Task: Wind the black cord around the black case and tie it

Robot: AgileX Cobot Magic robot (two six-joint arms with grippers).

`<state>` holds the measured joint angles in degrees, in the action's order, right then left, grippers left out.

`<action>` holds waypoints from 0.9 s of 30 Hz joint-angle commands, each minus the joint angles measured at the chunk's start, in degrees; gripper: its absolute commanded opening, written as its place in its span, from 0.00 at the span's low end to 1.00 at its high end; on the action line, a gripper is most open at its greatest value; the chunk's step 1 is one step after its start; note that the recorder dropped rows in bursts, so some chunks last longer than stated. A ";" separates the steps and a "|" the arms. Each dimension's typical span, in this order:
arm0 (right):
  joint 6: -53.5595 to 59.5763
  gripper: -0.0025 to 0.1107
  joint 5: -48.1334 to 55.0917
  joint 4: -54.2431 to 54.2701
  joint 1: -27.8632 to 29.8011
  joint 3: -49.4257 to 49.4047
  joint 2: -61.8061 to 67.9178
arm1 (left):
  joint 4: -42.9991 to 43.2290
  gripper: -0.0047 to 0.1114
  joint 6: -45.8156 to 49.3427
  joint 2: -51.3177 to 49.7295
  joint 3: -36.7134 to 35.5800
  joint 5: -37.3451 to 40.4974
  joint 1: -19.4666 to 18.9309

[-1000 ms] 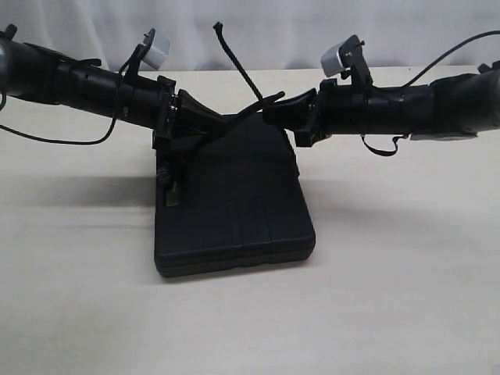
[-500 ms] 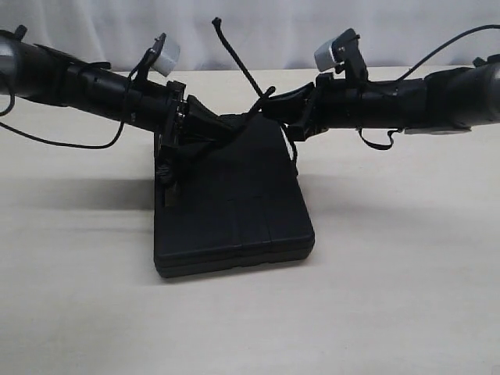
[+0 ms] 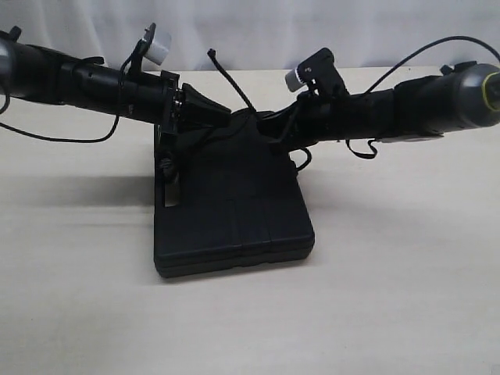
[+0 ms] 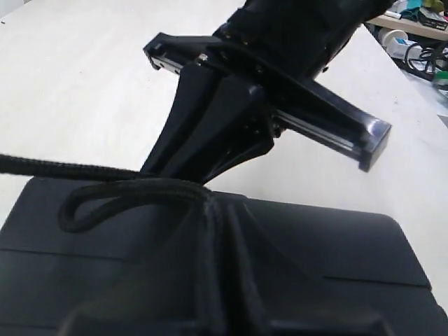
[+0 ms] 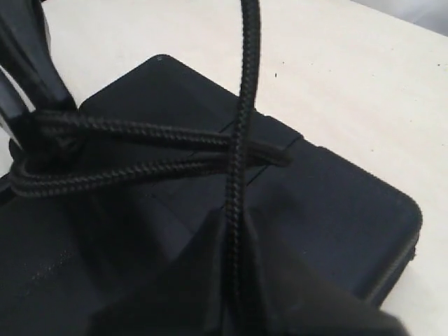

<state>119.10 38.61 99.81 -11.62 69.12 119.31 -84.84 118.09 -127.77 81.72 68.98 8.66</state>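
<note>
The black case (image 3: 234,211) lies flat in the middle of the table. Over its far edge the two grippers nearly meet. My left gripper (image 3: 228,117) is shut on a loop of the black cord (image 4: 105,192), in the air above the case (image 4: 315,259). My right gripper (image 3: 264,122) is shut on another strand of the black cord (image 5: 245,84). That strand crosses two strands of that loop, held above the case (image 5: 336,203). The cord's free end (image 3: 226,74) sticks up behind the grippers. On the case's left side more cord hangs down (image 3: 166,172).
A pale tabletop (image 3: 391,297) surrounds the case, with a light curtain behind. Thin smooth robot cables (image 3: 70,139) hang under both arms. Shelves with clutter (image 4: 420,35) show beyond the table in the left wrist view.
My right arm has moved left and lower, bringing its gripper close to the left one over the case's far edge. The cord's upright free end has shifted left.
</note>
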 commanded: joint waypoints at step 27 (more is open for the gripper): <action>-46.39 0.06 -6.07 -51.50 -0.54 0.19 -6.84 | -7.15 0.04 -3.33 0.22 0.43 -18.84 0.03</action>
<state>74.57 33.92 49.28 -12.11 69.22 113.02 -90.89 111.42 -127.77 81.72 47.15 8.66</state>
